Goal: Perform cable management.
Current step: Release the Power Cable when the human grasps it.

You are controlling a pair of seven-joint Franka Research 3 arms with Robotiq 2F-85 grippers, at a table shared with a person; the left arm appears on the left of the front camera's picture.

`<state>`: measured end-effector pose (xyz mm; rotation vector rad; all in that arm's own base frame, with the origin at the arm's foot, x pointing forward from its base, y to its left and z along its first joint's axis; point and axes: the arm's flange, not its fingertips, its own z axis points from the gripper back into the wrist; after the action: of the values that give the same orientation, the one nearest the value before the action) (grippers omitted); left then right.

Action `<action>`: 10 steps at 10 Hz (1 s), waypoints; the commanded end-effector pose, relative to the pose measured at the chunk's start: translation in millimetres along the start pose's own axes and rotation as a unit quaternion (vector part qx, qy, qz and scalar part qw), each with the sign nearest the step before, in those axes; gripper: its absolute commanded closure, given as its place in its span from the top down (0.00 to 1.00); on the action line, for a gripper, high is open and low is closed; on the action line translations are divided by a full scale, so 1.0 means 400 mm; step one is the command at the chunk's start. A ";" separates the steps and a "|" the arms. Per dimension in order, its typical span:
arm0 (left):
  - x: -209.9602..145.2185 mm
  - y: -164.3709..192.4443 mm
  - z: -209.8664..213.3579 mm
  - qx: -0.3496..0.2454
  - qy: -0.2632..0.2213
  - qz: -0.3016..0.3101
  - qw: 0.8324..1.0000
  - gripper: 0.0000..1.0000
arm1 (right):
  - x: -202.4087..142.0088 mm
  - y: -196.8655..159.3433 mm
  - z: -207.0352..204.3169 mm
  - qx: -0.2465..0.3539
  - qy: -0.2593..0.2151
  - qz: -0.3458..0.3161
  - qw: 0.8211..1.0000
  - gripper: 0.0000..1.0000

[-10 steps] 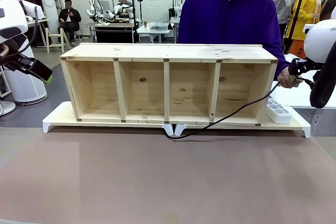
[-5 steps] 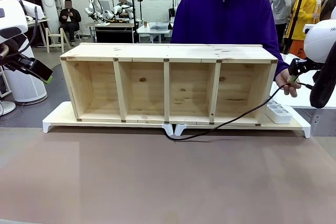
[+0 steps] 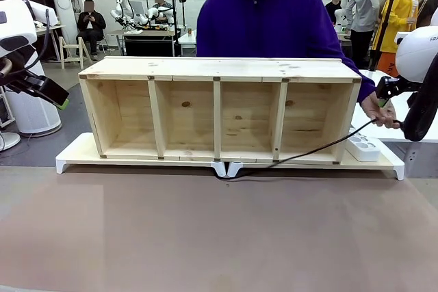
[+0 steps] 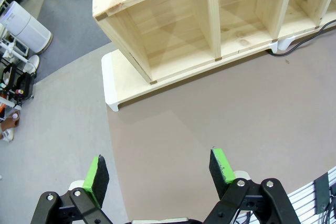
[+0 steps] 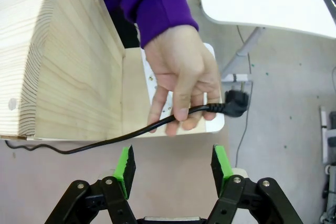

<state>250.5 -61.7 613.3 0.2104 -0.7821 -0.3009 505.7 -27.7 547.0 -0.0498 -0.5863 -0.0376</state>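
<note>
Worktop (image 3: 205,237): carries wooden shelf (image 3: 219,107).
Cable (image 5: 131,135): beside shelf's end, plug in person's hand (image 5: 184,82).
Right tool (image 5: 172,163): spread, empty, above cable.
Left tool (image 4: 157,174): spread, idle.
Progress: handover pending; routing remains.

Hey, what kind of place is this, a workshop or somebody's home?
Most likely a robotics lab or test hall, not a home. Other robot arms stand on work tables in the background, the walls are bare white block, and here a wooden shelf unit sits on a test table while a person's hand holds a black cable.
</note>
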 end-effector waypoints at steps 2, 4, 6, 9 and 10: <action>0.000 0.002 0.000 0.006 0.001 0.002 1.000 1.00 | 0.000 0.000 0.000 0.000 0.000 0.000 1.000 0.75; 0.000 0.002 0.000 0.006 0.001 0.002 1.000 1.00 | 0.000 0.000 0.000 0.000 0.000 0.000 1.000 0.75; 0.000 0.002 0.000 0.006 0.001 0.002 1.000 1.00 | 0.000 0.000 0.000 0.000 0.000 0.000 1.000 0.75; 0.000 0.002 0.000 0.006 0.001 0.002 1.000 1.00 | 0.000 0.000 0.000 0.000 0.000 0.000 1.000 0.75; 0.000 0.002 0.000 0.006 0.001 0.002 1.000 1.00 | 0.000 0.000 0.000 0.000 0.000 0.000 1.000 0.75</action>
<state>250.5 -61.7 613.3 0.2104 -0.7821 -0.3009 505.7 -27.7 547.0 -0.0498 -0.5863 -0.0376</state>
